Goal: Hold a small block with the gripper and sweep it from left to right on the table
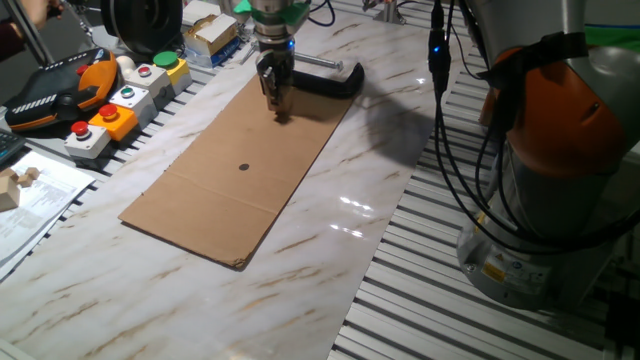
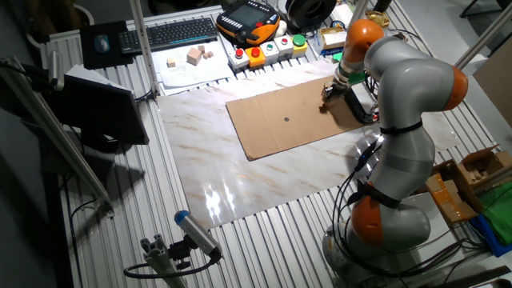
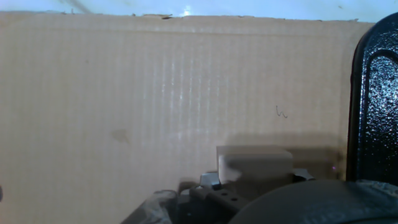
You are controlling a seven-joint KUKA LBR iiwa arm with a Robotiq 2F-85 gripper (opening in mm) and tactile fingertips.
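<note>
My black gripper (image 1: 279, 108) points down at the far right end of the cardboard sheet (image 1: 240, 170) that lies on the white marble table (image 1: 330, 235). Its fingers are shut on the small block (image 3: 255, 163), a light-tan cube resting on or just above the cardboard. In the other fixed view the gripper (image 2: 327, 102) sits at the sheet's far right corner, with the block (image 2: 324, 106) a small brown spot at its tip. The fingers themselves are mostly hidden in the hand view.
A black clamp (image 1: 325, 78) lies just right of the gripper and shows as a glossy black shape (image 3: 376, 106). Button boxes (image 1: 110, 120) and a teach pendant (image 1: 55, 90) line the left edge. Loose wooden pieces (image 2: 194, 56) sit on paper.
</note>
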